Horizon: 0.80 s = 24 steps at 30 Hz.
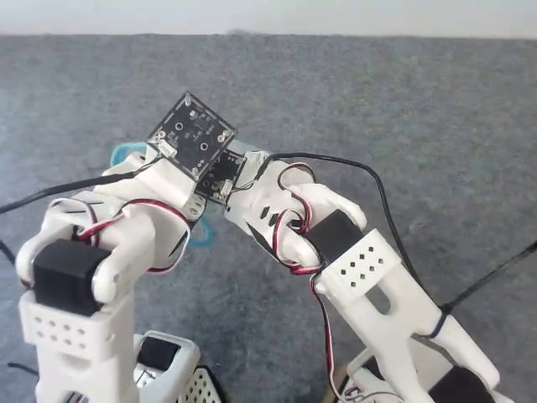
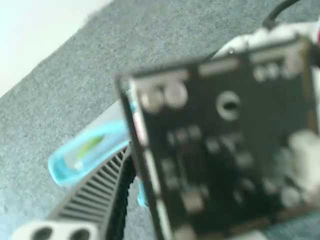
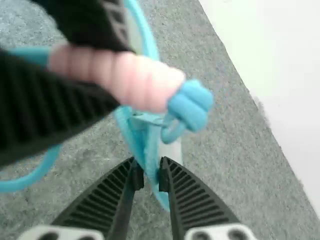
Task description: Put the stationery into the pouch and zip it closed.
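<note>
Right hand (image 3: 146,181) pinches the pouch (image 3: 141,134) edge; left hand (image 3: 107,75) grips its pink pull (image 3: 145,85)

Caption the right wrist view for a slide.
Right end effector pinches the blue pouch by its edge; left end effector grips a pink pull.

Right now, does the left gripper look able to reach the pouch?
Probably yes. The left gripper, shut on a pink item, is already close to the pouch, whose edge the right gripper pinches. Nothing seems to lie between them.
</note>
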Each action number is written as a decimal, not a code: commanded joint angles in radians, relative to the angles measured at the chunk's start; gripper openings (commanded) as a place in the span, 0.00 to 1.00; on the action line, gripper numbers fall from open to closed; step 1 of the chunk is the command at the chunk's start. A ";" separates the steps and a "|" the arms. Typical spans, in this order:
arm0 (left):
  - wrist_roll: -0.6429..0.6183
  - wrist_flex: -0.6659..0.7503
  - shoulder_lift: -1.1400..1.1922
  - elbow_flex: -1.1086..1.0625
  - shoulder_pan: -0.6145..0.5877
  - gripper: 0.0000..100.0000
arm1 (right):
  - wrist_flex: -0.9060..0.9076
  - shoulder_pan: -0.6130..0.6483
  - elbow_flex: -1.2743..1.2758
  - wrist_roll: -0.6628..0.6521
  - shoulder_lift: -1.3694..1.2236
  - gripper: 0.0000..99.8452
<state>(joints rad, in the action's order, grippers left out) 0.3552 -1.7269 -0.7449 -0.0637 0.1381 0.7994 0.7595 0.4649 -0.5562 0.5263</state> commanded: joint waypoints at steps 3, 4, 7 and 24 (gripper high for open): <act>0.005 -0.009 -0.012 0.004 -0.006 0.01 | -0.015 -0.002 -0.075 0.025 0.010 0.01; 0.005 -0.009 -0.012 0.004 -0.006 0.01 | -0.015 -0.002 -0.075 0.025 0.010 0.01; 0.002 -0.008 -0.012 -0.005 -0.006 0.01 | -0.013 -0.005 -0.075 0.026 0.010 0.01; 0.020 0.187 -0.014 -0.208 -0.239 0.01 | 0.099 -0.133 0.078 0.040 0.134 0.01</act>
<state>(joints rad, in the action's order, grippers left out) 0.3552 -1.6303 -0.7449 -0.2417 -0.0138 0.8991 0.6521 0.5002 -0.5025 0.5785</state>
